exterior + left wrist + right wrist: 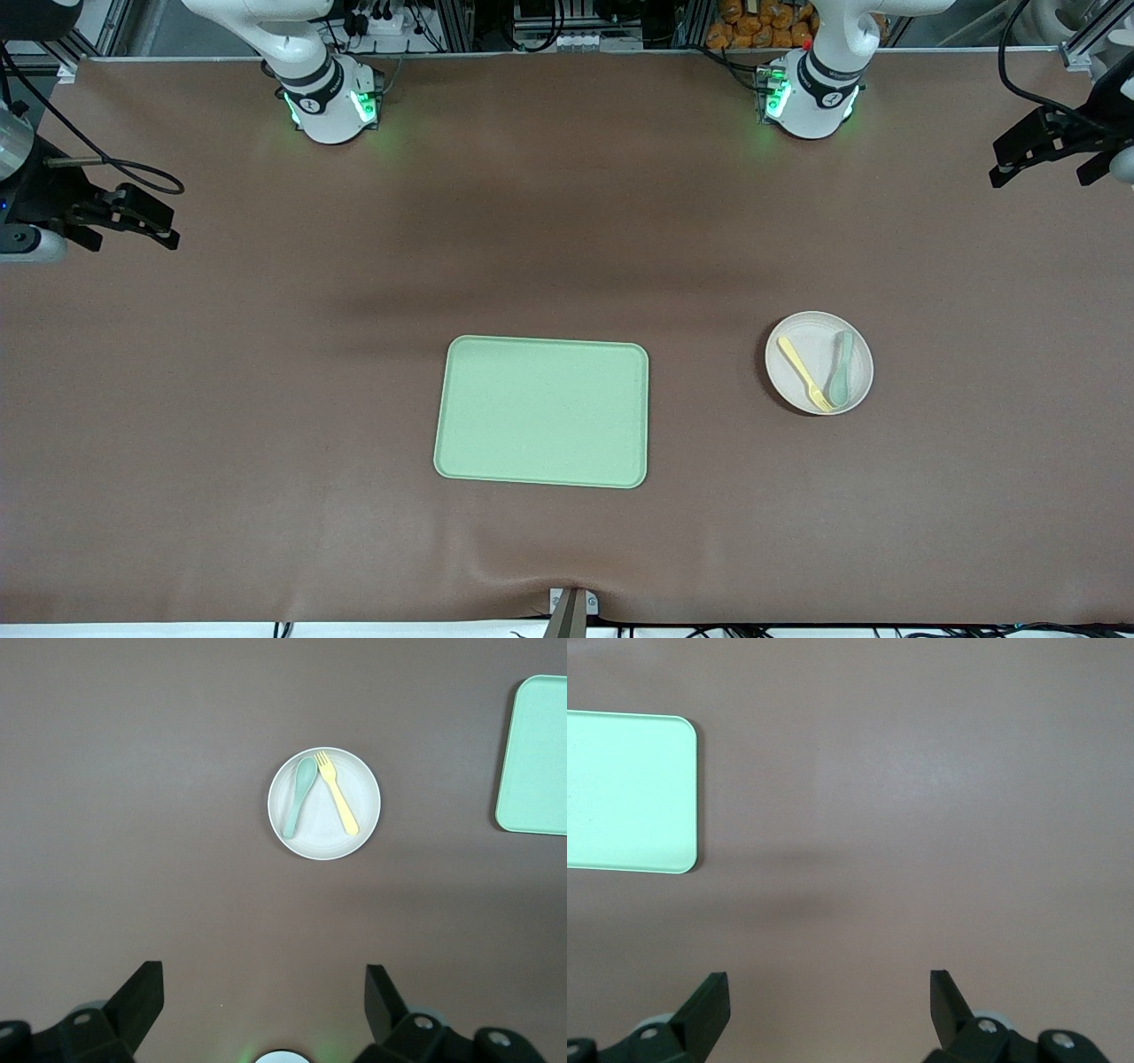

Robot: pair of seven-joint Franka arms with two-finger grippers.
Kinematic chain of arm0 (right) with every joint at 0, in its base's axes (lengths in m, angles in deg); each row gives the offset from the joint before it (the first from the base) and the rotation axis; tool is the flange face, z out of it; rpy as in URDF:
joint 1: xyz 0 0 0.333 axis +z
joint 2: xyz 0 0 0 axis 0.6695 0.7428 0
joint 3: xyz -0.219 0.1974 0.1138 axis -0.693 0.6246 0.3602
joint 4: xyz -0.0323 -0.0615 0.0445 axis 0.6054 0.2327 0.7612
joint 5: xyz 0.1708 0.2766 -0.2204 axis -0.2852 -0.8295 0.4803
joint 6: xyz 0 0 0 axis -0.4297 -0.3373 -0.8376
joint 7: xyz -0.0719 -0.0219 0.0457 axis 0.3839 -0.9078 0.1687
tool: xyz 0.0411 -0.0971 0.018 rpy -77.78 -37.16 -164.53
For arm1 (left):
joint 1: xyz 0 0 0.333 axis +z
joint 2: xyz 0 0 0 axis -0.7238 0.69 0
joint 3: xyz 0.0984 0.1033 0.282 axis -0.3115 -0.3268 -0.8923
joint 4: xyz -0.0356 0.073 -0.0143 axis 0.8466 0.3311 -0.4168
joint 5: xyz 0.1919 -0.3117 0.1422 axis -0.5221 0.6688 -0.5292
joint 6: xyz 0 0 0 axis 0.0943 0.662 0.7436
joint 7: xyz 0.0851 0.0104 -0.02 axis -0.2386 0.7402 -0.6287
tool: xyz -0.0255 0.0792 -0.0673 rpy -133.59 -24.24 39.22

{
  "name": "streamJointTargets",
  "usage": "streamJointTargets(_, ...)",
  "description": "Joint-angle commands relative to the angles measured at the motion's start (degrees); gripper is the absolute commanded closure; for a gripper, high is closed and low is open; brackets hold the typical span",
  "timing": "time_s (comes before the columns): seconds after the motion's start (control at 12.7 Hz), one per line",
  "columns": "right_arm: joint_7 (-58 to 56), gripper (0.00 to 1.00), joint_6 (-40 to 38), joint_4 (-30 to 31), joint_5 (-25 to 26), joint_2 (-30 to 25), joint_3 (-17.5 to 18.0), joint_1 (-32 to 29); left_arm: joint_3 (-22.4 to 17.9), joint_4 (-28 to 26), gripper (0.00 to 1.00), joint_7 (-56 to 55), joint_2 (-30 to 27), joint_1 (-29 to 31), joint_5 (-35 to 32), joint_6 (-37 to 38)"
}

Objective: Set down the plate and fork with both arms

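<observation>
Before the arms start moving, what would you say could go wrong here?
The fork and spoon lie loose on the plate, so lifting it may tip them off. They lie close together, so open fingers could catch the spoon. The tray sits between both arms, so the left gripper and right gripper could collide there.

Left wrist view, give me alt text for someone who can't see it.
A small round plate sits on the brown table, holding a yellow fork and a grey-green spoon side by side. The left gripper hangs above the table with its jaws open and empty. A light-green tray shows at the frame's edge.
</observation>
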Motion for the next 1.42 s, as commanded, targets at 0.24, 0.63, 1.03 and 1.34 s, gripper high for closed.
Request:
streamJointTargets(0.24,0.64,0.0,0.13,0.49,-0.53,-0.31,0.0,0.23,0.29,2.54,0.0,0.03,1.73,-0.04,-0.89,0.6)
streamJointTargets(0.63,0.64,0.0,0.13,0.49,-0.53,-0.31,0.0,0.23,0.38,2.72,0.0,-0.58,2.87,-0.3,-0.63,0.6)
streamJointTargets(1.03,0.64,0.0,0.13,0.49,-0.53,-0.31,0.0,0.5,0.38,2.54,0.0,-0.76,2.96,-0.57,-0.72,0.6)
streamJointTargets(1.34,0.64,0.0,0.13,0.49,-0.53,-0.31,0.0,0.5,0.47,2.63,0.0,-0.67,3.14,-0.57,-0.72,0.6)
